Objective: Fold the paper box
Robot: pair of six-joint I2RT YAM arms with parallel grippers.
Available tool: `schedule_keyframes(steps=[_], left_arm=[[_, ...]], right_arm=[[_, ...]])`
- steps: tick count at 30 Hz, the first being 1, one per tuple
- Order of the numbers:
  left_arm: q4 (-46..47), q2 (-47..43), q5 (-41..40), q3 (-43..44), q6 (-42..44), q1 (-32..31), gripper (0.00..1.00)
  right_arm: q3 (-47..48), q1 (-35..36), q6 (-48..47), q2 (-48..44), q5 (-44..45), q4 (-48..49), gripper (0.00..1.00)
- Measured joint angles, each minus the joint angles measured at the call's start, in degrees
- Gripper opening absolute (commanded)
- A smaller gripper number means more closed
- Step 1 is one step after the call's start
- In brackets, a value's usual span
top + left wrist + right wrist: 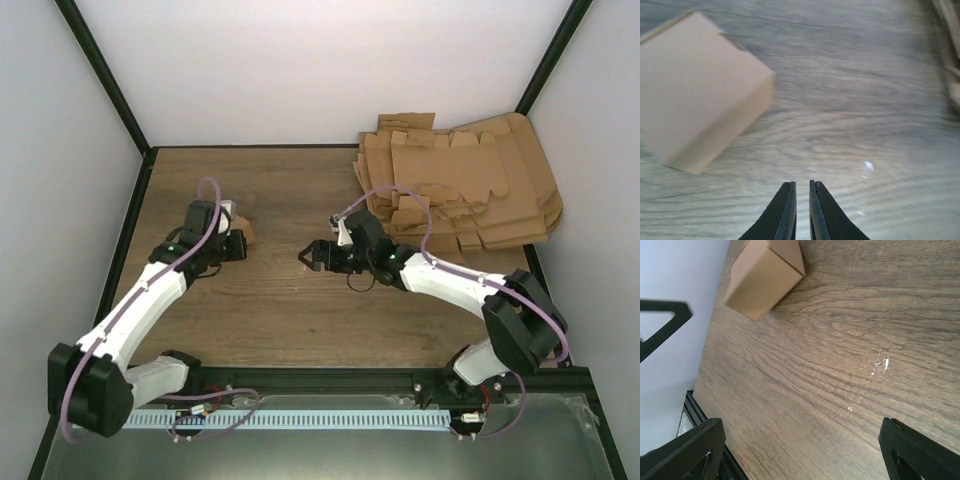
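The paper box (700, 95) is a small closed brown cardboard box lying on the wooden table. In the left wrist view it sits ahead and to the left of my left gripper (802, 189), whose jaws are shut with only a thin slit and hold nothing. In the top view the box (248, 234) is mostly hidden behind my left gripper (238, 246). My right gripper (308, 256) is open and empty, to the right of the box and pointing toward it. In the right wrist view the box (765, 275) lies far ahead of my right gripper (800, 445).
A pile of flat brown cardboard sheets (460, 185) lies at the back right of the table (280, 310); its edge shows blurred in the left wrist view (952, 50). White walls with black frame bars (100, 70) enclose the table.
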Motion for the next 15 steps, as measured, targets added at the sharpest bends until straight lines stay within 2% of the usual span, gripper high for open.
schedule_keyframes(steps=[3, 6, 15], left_arm=[[-0.17, 4.79, -7.43, 1.51, 0.37, 0.20, 0.09], [-0.28, 9.66, -9.94, 4.42, 0.85, 0.48, 0.04], [1.70, 24.35, 3.17, 6.32, 4.94, 0.44, 0.04]], right_arm=[[-1.18, 0.00, -1.38, -1.92, 0.02, -0.09, 0.87], [-1.20, 0.00, -2.64, -2.73, 0.02, -0.28, 0.87], [-1.64, 0.00, -6.27, -8.22, 2.27, -2.40, 0.86]])
